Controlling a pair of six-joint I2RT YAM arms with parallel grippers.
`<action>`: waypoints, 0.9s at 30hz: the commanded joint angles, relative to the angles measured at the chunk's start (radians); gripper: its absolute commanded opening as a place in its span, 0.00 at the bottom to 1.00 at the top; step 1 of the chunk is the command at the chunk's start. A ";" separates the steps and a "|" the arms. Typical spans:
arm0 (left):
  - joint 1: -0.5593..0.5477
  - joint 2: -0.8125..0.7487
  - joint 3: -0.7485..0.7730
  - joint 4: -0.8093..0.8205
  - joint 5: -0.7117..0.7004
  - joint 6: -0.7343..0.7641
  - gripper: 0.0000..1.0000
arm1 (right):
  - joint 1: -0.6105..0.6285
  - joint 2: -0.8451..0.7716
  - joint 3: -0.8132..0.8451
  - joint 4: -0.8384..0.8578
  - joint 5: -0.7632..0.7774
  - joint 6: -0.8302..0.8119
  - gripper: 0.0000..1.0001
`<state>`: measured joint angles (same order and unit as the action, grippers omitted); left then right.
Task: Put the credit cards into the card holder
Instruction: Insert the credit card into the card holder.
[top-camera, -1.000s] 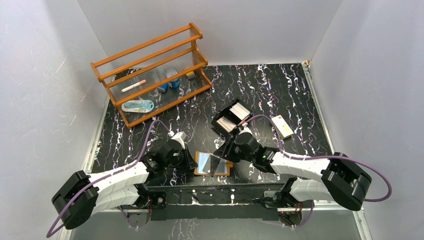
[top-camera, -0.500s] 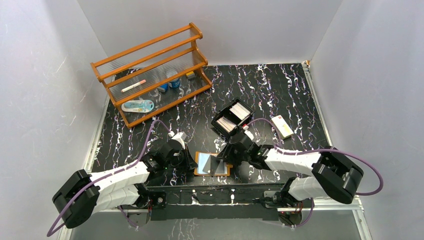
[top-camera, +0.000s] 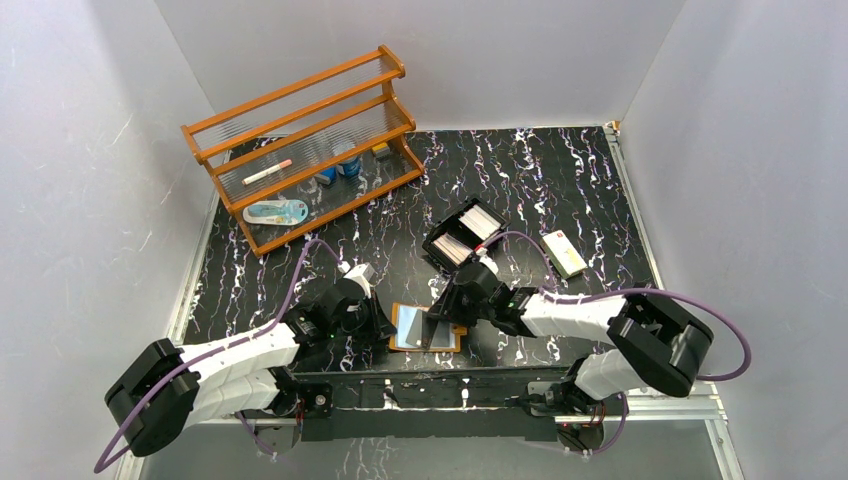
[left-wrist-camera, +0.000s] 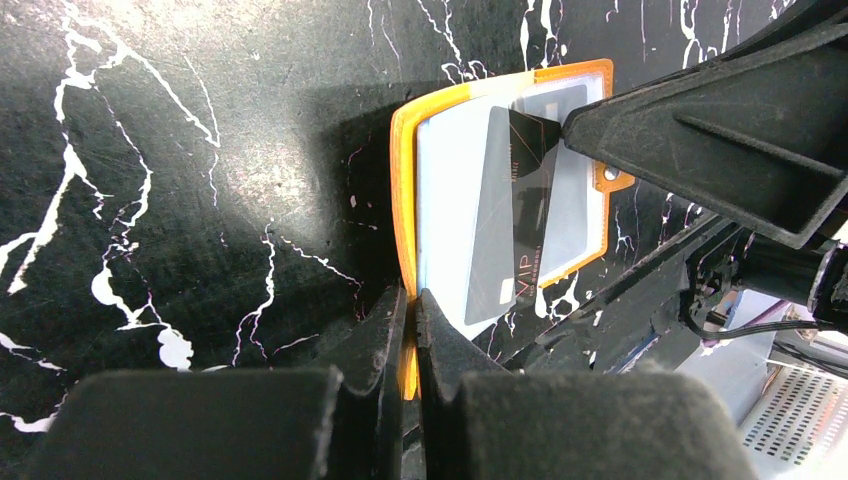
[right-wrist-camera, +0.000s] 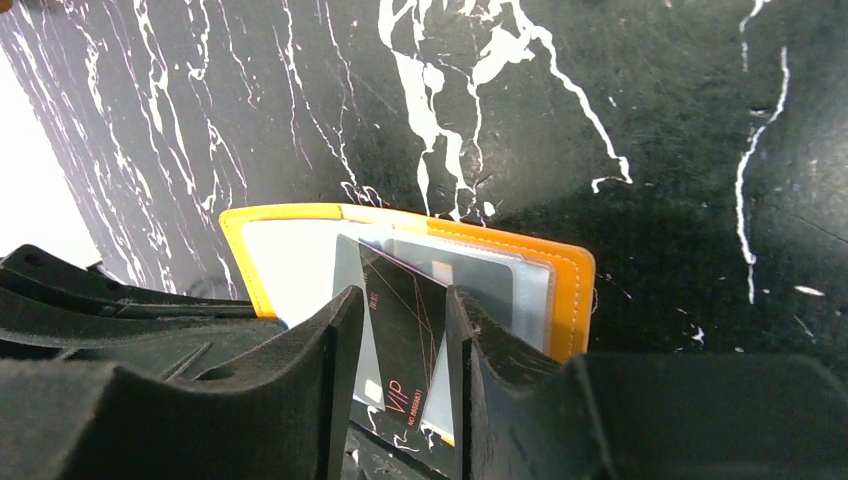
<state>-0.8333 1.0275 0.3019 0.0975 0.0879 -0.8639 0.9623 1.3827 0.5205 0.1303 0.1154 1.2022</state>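
Pinning the holder: our left gripper (left-wrist-camera: 410, 305) has its jaws pressed together on the near orange edge of the card holder (left-wrist-camera: 452, 180). The holder lies open and flat on the table (top-camera: 560, 170), close to our bases. We would hold that edge firm so the sleeve cannot slide.
Card on the holder: a dark card (right-wrist-camera: 400, 330) marked VIP, tilted, with its far end over the clear sleeve. We cannot tell whether it has entered the slot.
Right gripper (right-wrist-camera: 402, 300): jaws at middling width, still closing over the dark card.
Doing it well: we would flatten the card's angle, push along the sleeve, and release only once it seats.
In the way: our two grippers crowd the holder.
Around: an orange rack (top-camera: 300, 150) far left and well apart. A black tray (top-camera: 440, 240) holds the other credit cards (top-camera: 482, 222), just beyond our right gripper. A cream box (top-camera: 565, 253) lies right of it.
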 joint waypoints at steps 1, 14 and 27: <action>-0.003 0.002 -0.001 0.025 0.013 0.012 0.00 | -0.001 0.015 0.028 0.059 -0.017 -0.065 0.43; -0.003 -0.011 -0.007 0.031 0.012 -0.004 0.01 | -0.002 0.077 0.070 0.150 -0.106 -0.182 0.41; -0.004 -0.023 -0.026 0.061 0.026 -0.029 0.18 | -0.001 0.015 0.103 0.011 -0.086 -0.195 0.51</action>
<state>-0.8333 1.0260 0.2840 0.1337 0.0990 -0.8883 0.9623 1.4639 0.5838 0.2153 -0.0048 0.9962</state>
